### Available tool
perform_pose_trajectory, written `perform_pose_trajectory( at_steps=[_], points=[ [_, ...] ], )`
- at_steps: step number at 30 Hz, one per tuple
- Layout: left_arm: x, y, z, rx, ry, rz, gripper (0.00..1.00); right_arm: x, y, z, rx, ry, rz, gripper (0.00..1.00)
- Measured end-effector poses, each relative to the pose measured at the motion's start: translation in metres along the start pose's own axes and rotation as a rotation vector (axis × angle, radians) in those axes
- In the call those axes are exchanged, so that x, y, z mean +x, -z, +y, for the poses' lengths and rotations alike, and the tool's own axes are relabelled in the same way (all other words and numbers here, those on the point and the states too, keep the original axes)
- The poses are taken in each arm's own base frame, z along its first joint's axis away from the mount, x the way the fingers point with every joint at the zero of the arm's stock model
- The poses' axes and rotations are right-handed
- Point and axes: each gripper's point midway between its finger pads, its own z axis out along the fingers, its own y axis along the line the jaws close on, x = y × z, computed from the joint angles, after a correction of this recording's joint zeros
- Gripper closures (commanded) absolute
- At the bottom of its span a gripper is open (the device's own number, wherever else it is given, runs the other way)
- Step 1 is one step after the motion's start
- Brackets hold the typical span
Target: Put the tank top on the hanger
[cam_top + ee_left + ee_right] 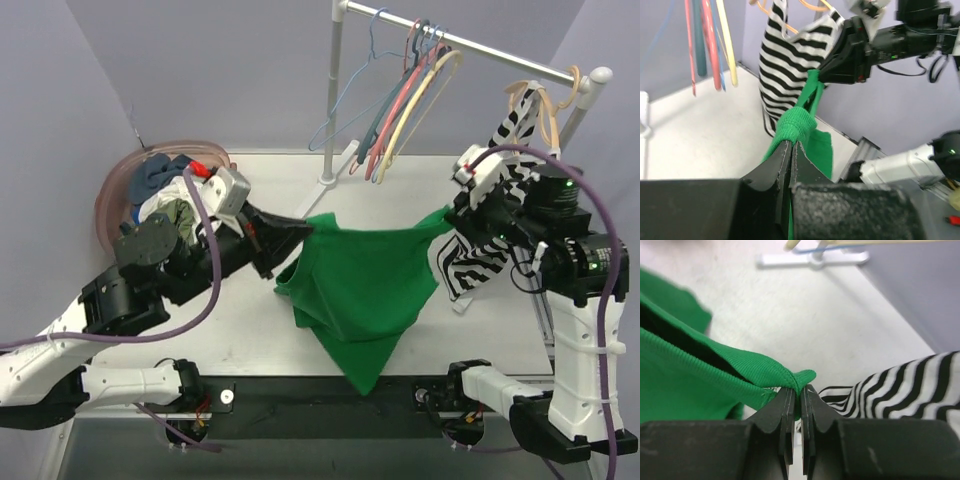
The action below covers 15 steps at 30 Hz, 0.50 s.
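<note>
Tank top (360, 290) strung between both arms over the surface (250, 330).
Left jaws, right jaws each clamped on its edge.

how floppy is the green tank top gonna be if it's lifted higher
Likely very floppy: the tank top, pinched at two edges, sags to a point between the arms. Probably light, since small pinches in shut jaws hold it up. The ribbed knit may stretch more than slip.

The black-and-white zebra-striped top (465, 272) is sitting partly hidden behind the right arm (560, 250). The pale cream arched hanger (726, 42) is running off the left wrist view's upper edge.
</note>
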Motion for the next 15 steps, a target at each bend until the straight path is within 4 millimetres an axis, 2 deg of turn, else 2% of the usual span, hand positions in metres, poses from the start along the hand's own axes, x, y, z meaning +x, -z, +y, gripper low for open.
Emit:
perform_pose_trajectory(
  at_steps=[3, 5, 12, 15],
  points=[
    [-0.022, -0.016, 0.003, -0.027, -0.075, -0.012, 1.00, -0.026, 0.017, -0.025, 0.087, -0.055, -0.067, 1.00],
    [-0.029, -0.026, 0.015, -0.064, -0.111, -0.010, 1.00, -0.035, 0.021, -0.035, 0.116, -0.085, -0.086, 1.00],
    [-0.052, -0.053, 0.092, -0.219, -0.117, -0.017, 1.00, -0.050, 0.011, -0.065, 0.152, -0.199, -0.103, 1.00],
    [-0.065, -0.070, 0.110, -0.214, -0.082, -0.028, 1.00, -0.051, 0.005, -0.084, 0.169, -0.262, -0.109, 1.00]
  ],
)
